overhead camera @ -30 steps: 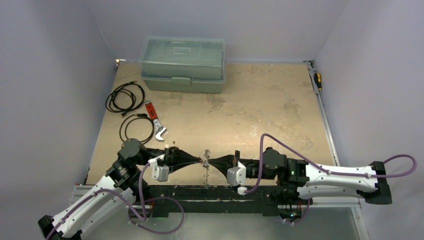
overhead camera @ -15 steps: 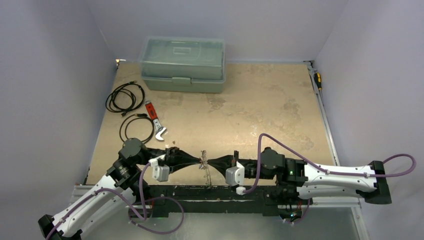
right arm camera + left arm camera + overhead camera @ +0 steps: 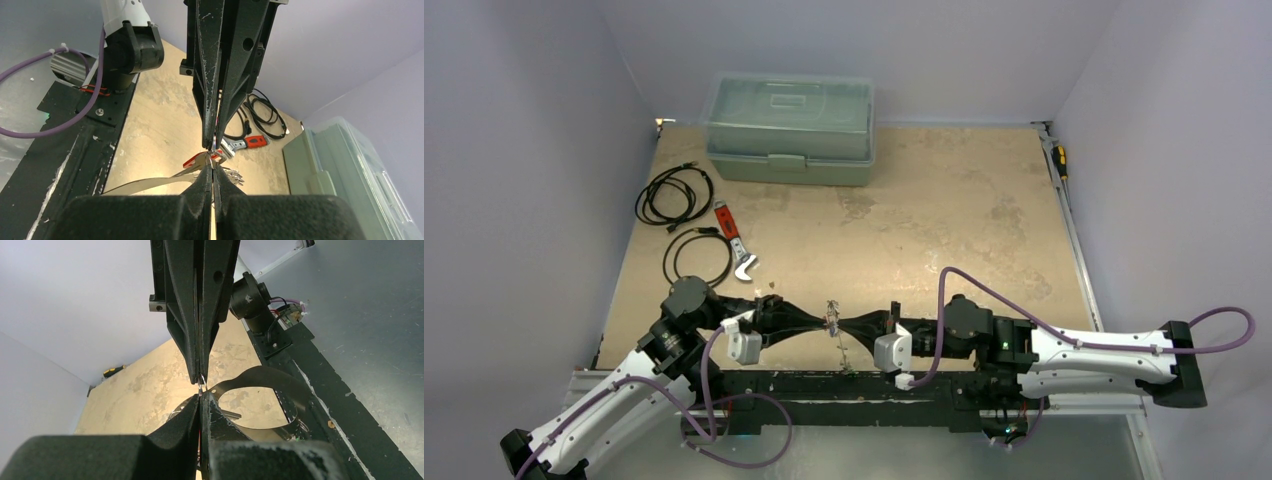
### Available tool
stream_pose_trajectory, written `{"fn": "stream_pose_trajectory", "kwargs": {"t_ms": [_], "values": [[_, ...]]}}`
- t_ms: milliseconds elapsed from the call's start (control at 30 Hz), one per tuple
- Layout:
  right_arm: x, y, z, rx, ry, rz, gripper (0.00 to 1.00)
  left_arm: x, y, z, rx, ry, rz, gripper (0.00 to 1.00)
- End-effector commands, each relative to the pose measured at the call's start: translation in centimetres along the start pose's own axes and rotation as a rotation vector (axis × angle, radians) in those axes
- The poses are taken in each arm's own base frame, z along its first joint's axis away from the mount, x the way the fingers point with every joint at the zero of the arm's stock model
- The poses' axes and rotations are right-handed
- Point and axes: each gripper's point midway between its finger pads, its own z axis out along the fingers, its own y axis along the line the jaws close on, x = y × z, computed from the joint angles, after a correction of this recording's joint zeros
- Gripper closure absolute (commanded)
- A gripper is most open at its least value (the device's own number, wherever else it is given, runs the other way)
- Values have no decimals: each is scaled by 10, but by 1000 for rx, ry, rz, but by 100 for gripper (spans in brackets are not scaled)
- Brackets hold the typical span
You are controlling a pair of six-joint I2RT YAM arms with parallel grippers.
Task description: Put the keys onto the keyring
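Observation:
My left gripper [image 3: 824, 322] and right gripper [image 3: 845, 325] meet tip to tip above the table's near edge, both shut. A small wire loop of the keyring [image 3: 201, 384] runs between the two pairs of tips. The keyring's wide thin hoop [image 3: 292, 396] curves away below them and shows silvery in the right wrist view [image 3: 145, 182]. A red-headed key [image 3: 194, 161] and several silver keys [image 3: 232, 175] hang bunched at the right gripper [image 3: 212, 169], just under the left gripper [image 3: 213, 143]. I cannot tell whether a key is pinched too. The bunch of keys [image 3: 832, 312] is tiny from above.
A grey-green lidded toolbox [image 3: 789, 128] stands at the back. Two coiled black cables [image 3: 674, 195] [image 3: 696, 258] and a red-handled wrench [image 3: 734, 240] lie at the left. A yellow-black screwdriver [image 3: 1060, 160] lies by the right wall. The black base rail [image 3: 864, 385] runs under the grippers.
The arms have hardly moved, and the meeting point of the grippers is about where it was. Both stay shut.

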Motion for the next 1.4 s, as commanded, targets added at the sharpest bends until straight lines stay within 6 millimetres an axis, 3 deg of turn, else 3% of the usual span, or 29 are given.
{"fn": "stream_pose_trajectory", "kwargs": {"t_ms": [0, 1367], "values": [[-40, -28, 0, 72, -117, -1, 100, -5, -3, 2, 30, -31, 44, 100], [-38, -26, 4, 64, -108, 2, 100, 2, -4, 6, 40, -20, 5, 100]]}}
